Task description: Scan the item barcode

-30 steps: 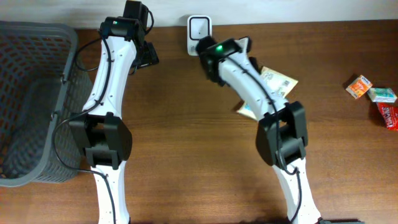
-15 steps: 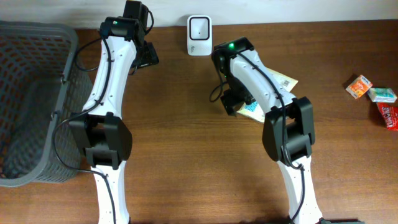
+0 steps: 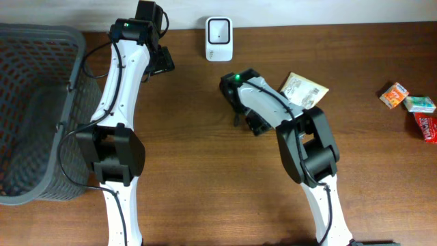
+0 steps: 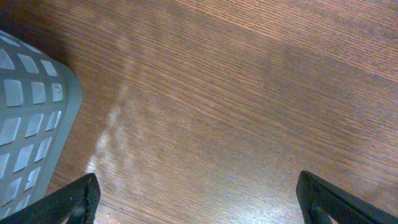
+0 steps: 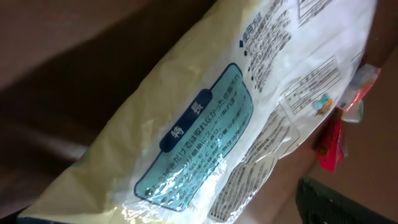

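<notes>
The item, a pale yellow and white packet (image 3: 305, 89) with a blue label, lies flat on the wooden table, partly under my right arm. In the right wrist view the packet (image 5: 205, 118) fills most of the frame, printed side up; I cannot make out a barcode. My right gripper (image 3: 254, 121) is open just left of the packet, and only one dark finger (image 5: 336, 200) shows. The white scanner (image 3: 218, 31) stands at the table's back edge. My left gripper (image 4: 202, 199) hangs open over bare wood with nothing between its fingers.
A grey mesh basket (image 3: 34, 109) takes up the far left, and its corner (image 4: 31, 124) shows in the left wrist view. Three small packages lie at the right edge: orange (image 3: 395, 96), white-green (image 3: 420, 104) and red (image 3: 427, 127).
My right gripper left the scanner, swung toward the table's middle and opened. The packet, still partly under the arm, has barely moved. The left arm has not moved.
</notes>
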You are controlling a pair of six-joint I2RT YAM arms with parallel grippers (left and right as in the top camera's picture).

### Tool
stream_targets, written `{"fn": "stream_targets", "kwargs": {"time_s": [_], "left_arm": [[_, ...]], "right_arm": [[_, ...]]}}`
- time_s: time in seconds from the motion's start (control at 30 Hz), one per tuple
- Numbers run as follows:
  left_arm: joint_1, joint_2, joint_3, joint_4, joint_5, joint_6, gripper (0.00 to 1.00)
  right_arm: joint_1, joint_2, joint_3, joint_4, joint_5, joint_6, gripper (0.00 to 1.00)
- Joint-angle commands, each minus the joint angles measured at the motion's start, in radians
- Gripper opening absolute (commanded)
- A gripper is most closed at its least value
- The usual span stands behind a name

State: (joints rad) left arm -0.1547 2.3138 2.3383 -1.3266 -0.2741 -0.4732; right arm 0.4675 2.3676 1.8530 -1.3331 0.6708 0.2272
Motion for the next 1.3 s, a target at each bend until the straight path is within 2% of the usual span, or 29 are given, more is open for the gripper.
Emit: {"fn": "stream_targets", "kwargs": {"time_s": [0.0,0.1,0.17,0.3,0.4,0.53,0.7,0.77,0.83,0.9,0.97,1.07,1.17,1.27], "left_arm": [[-0.001,-0.025,-0.002,-0.001,-0.011,-0.011,0.99],[-0.001,-0.025,-0.002,-0.001,-0.011,-0.011,0.99],[-0.001,-0.025,-0.002,-0.001,-0.011,-0.011,0.99],[-0.001,-0.025,-0.002,-0.001,-0.011,-0.011,0.99],[-0.001,-0.025,-0.002,-0.001,-0.011,-0.011,0.99],[-0.001,-0.025,-0.002,-0.001,-0.011,-0.011,0.99],[-0.001,-0.025,-0.002,-0.001,-0.011,-0.011,0.99],[-0.002,-0.025,-0.002,-0.001,-0.011,-0.011,0.99],[-0.001,-0.025,-0.002,-0.001,-0.011,-0.011,0.99],[-0.001,-0.025,-0.002,-0.001,-0.011,-0.011,0.99],[-0.001,-0.025,-0.002,-0.001,-0.011,-0.011,0.99],[-0.001,-0.025,-0.002,-0.001,-0.011,-0.011,0.99],[-0.002,-0.025,-0.002,-0.001,-0.011,-0.011,0.99],[-0.002,-0.025,-0.002,-0.001,-0.011,-0.011,0.99]], "right_arm": [[-0.046,-0.020,-0.021,0.078,0.018,0.016,0.99],[-0.076,-0.020,-0.063,0.198,0.013,0.017,0.98],[-0.091,-0.020,-0.093,0.270,0.006,0.017,0.90],[-0.158,-0.020,-0.179,0.411,-0.084,0.017,0.87],[-0.212,-0.020,-0.228,0.473,-0.102,0.017,0.72],[-0.240,-0.020,-0.225,0.479,-0.157,0.017,0.04],[-0.242,-0.039,-0.009,0.302,-0.243,0.017,0.04],[-0.245,-0.065,0.202,0.175,-0.395,-0.014,0.04],[-0.246,-0.067,0.432,0.023,-0.652,-0.093,0.04],[-0.245,-0.067,0.573,-0.087,-0.824,-0.093,0.04],[-0.245,-0.067,0.632,-0.138,-1.038,-0.093,0.04],[-0.245,-0.067,0.632,-0.130,-1.414,-0.100,0.04],[-0.249,-0.067,0.632,-0.107,-1.700,-0.099,0.04],[-0.271,-0.065,0.630,-0.103,-1.772,-0.095,0.04]]}}
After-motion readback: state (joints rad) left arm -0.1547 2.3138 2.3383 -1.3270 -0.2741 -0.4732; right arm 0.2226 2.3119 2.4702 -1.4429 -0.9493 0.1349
